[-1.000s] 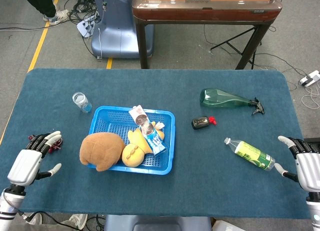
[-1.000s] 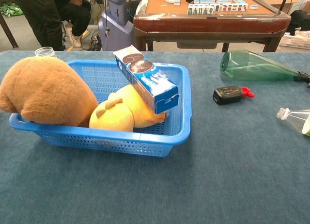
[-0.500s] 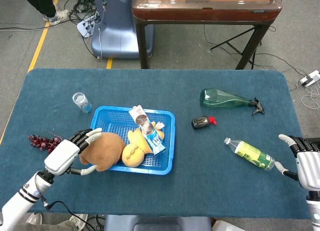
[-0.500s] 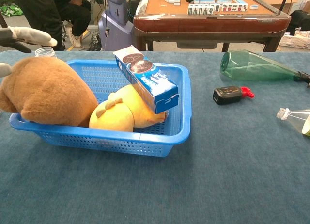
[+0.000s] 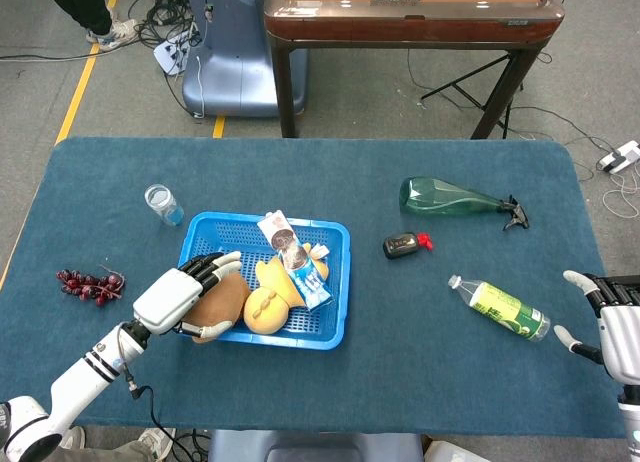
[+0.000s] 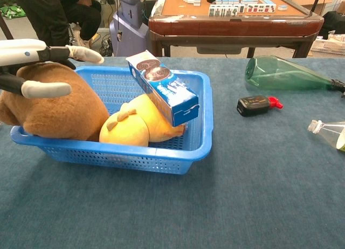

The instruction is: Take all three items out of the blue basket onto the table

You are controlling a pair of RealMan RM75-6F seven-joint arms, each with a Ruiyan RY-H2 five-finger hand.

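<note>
The blue basket (image 5: 215,244) (image 6: 135,160) sits left of the table's centre. It holds a brown plush toy (image 5: 228,300) (image 6: 59,111) at its left end, a yellow plush duck (image 5: 268,304) (image 6: 135,125) and a blue-and-white box (image 5: 297,262) (image 6: 167,90) leaning on the duck. My left hand (image 5: 180,294) (image 6: 32,52) is over the brown plush with its fingers spread, the thumb in front of the toy, and nothing gripped. Far off at the table's right edge, my right hand (image 5: 612,327) is open and holds nothing.
A small glass jar (image 5: 160,203) stands behind the basket's left corner and a grape bunch (image 5: 88,282) lies to its left. Right of the basket lie a green spray bottle (image 5: 452,197), a black-and-red gadget (image 5: 403,245) and a plastic bottle (image 5: 500,310).
My left hand has travelled right from the table's left edge, past the grapes, and now reaches over the brown plush. The right hand has barely moved.
</note>
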